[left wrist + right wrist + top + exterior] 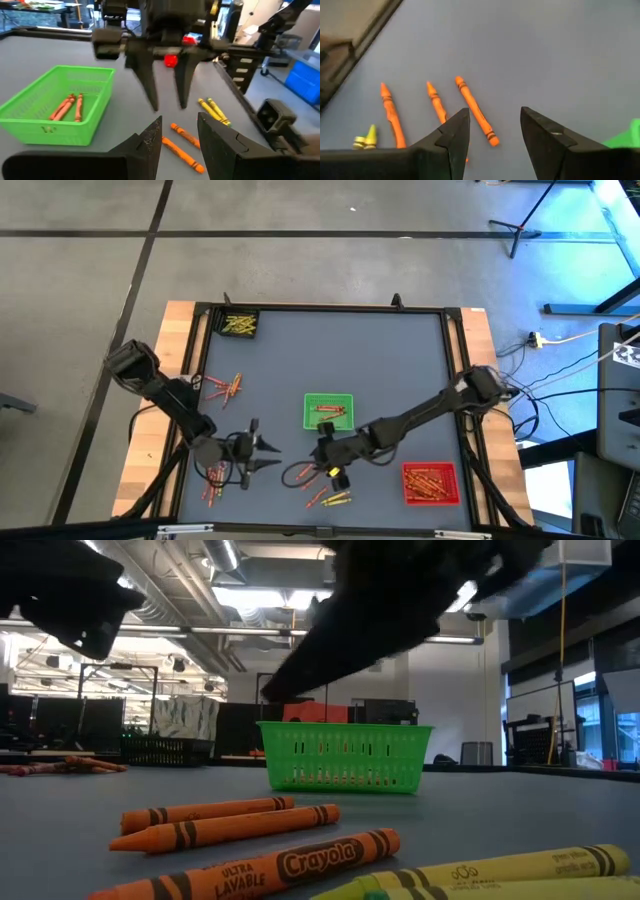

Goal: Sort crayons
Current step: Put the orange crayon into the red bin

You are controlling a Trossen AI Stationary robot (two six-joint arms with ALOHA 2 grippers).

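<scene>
Crayons in central tray

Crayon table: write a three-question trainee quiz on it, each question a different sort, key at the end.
1. True or false: the green tray already holds orange crayons.
2. Multiple choice: the right gripper hangs with open jaws above which thing? A) three orange crayons on the mat B) the red tray C) the black tray of yellow crayons
3. Fill in: the left gripper is open and holds ____.

Key: 1 true; 2 A; 3 nothing.
</scene>
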